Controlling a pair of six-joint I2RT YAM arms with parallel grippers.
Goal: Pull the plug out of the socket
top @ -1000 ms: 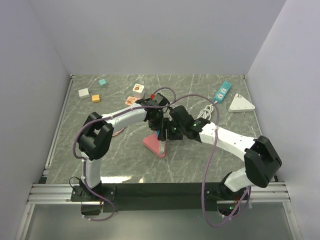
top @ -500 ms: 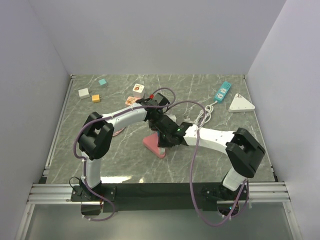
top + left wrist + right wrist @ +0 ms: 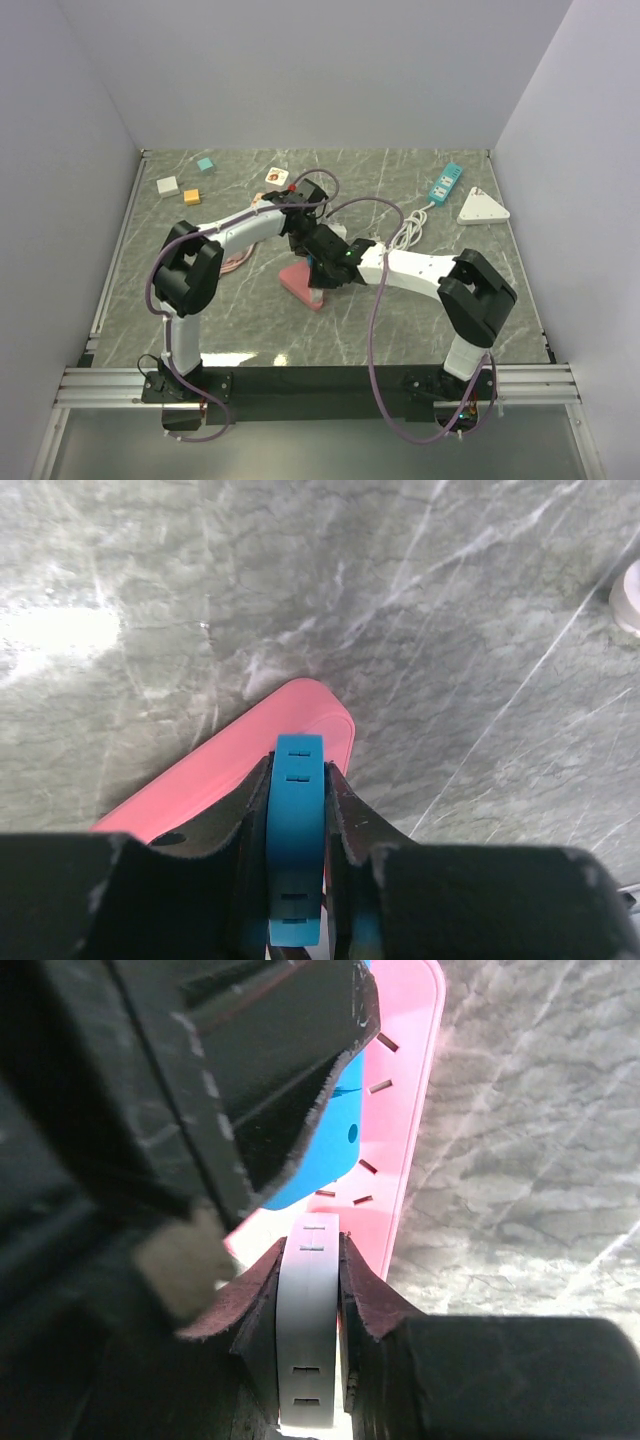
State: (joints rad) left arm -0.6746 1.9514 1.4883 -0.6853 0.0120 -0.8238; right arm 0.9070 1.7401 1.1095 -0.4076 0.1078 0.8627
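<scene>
Green marbled table, pink socket strip, teal power strip, white triangle, small blocks

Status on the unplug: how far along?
Done: both grippers have a grip. In hand: left gripper shut on the blue plug, right gripper shut on the white plug, both at the pink power strip. Left: the pull itself; neither plug looks clear of the strip.

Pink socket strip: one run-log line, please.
left gripper: shut on blue plug | right gripper: shut on white plug | pink socket strip: beneath both | separation: unclear
</scene>
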